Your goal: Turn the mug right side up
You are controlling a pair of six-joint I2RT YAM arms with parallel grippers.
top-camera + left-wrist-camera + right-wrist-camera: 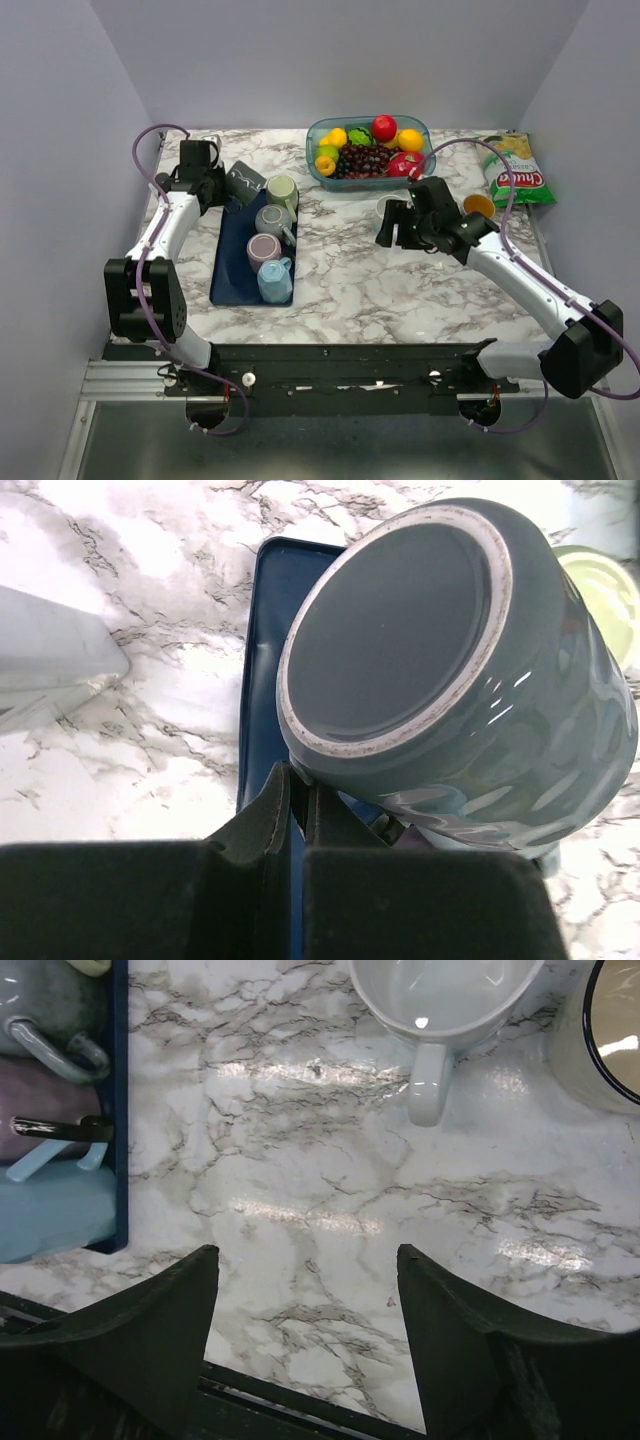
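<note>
A dark grey-blue mug [244,181] is tilted at the far end of the blue tray [226,270]. In the left wrist view its base [395,630] faces the camera and the body [540,750] slants down to the right. My left gripper [221,187] is shut, and its fingertips [298,780] are pinched together right under the mug's base rim, by its handle [440,818]. The grip point itself is hidden. My right gripper [388,228] is open and empty over bare marble [308,1260], near an upright white mug [440,1000].
On the tray are a green mug [282,189], a grey mug [272,219], a pink mug [263,248] and a light blue mug [275,281]. A fruit bowl [368,148] stands at the back. A chips bag [517,170] and an orange item [479,205] lie at the right.
</note>
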